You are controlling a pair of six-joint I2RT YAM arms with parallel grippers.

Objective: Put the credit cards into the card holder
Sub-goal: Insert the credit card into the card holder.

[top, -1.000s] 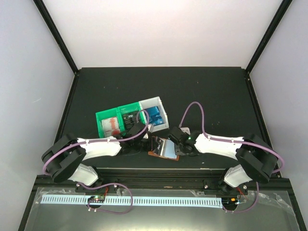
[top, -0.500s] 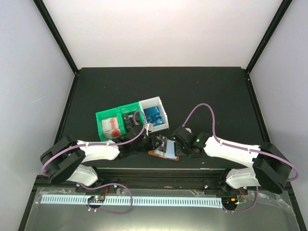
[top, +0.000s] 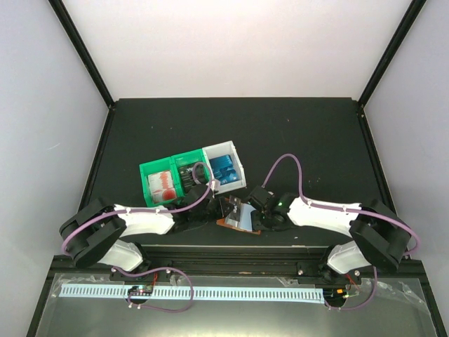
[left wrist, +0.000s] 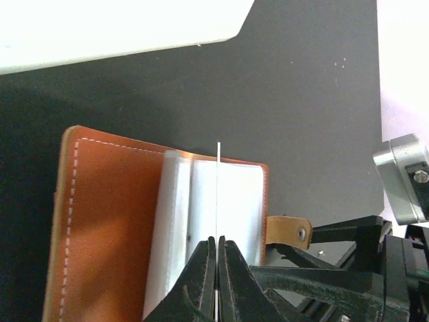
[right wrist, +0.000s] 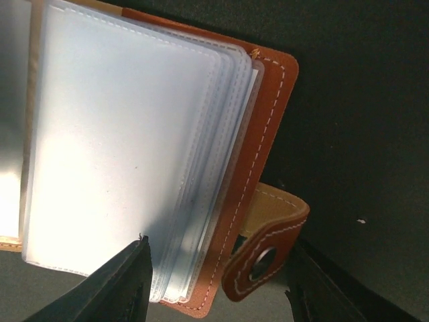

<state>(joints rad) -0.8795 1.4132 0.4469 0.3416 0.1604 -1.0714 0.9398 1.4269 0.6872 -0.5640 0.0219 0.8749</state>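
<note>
Green and white bins (top: 168,159) just behind card holder (top: 237,217)

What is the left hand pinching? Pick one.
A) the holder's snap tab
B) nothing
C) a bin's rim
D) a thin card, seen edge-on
D: in the left wrist view the left hand is shut on a card standing edge-on over the open holder.
</note>
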